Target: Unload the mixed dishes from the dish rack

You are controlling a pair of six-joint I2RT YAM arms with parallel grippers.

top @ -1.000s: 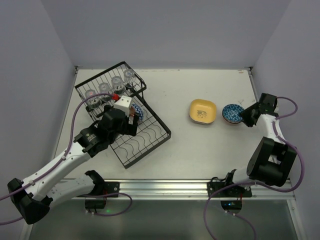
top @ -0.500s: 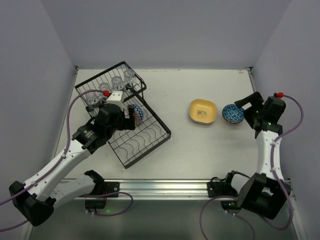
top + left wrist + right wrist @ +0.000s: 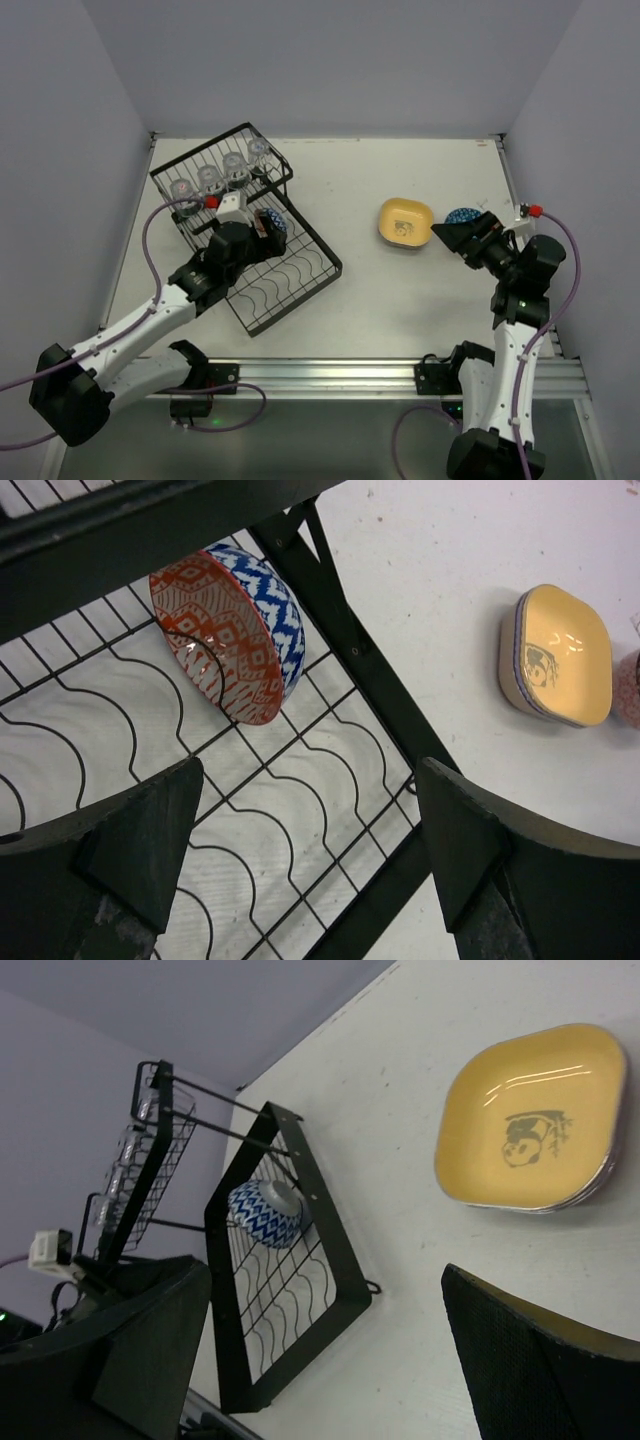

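The black wire dish rack lies at the table's left. Four clear glass cups stand in its basket section. A bowl, red-brown inside and blue-white outside, leans on edge on the flat wavy-wire section; it also shows in the right wrist view. My left gripper is open and empty, hovering over the flat section just short of the bowl. The deep yellow dish stands mid-table. My right gripper is open and empty, raised beside the dish, partly hiding a blue bowl.
A pinkish patterned edge shows just past the yellow dish in the left wrist view. Walls close in the table on the left, back and right. The rail with the arm bases runs along the near edge.
My right arm has swung leftward over the blue bowl and lifted, with its gripper now pointing left over the yellow dish's edge. My left arm has shifted a little, still by the rack's bowl.
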